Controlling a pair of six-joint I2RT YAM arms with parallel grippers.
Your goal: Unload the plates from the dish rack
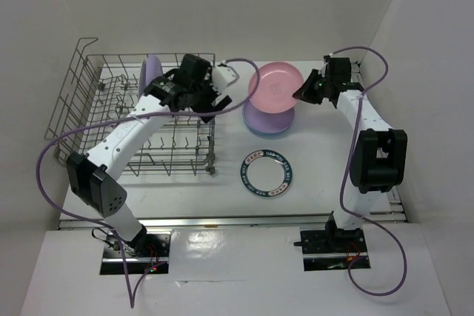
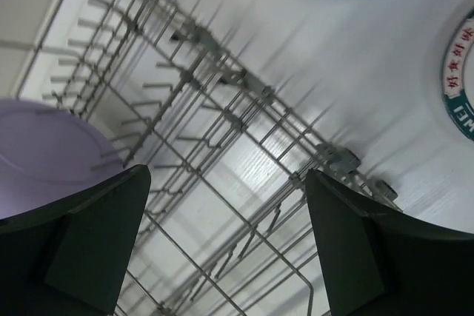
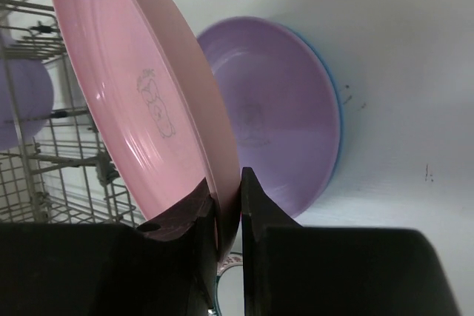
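The grey wire dish rack (image 1: 111, 120) stands on the left, with a lavender plate (image 1: 150, 74) upright in its far row. My left gripper (image 1: 213, 96) hovers open over the rack's right end (image 2: 222, 109), its jaws (image 2: 227, 175) wide with nothing between them; the lavender plate (image 2: 44, 146) is at their left. My right gripper (image 1: 300, 94) is shut on the rim of a tilted pink plate (image 1: 275, 86), held above a lavender plate (image 1: 268, 120) that lies on a blue one. In the right wrist view the fingers pinch the pink plate (image 3: 133, 94) at its edge (image 3: 226, 183).
A white plate with a dark teal patterned rim (image 1: 267, 172) lies flat on the table near the middle front. White walls close in the table at the back and both sides. The rack's tall wire side (image 1: 74, 86) rises at far left.
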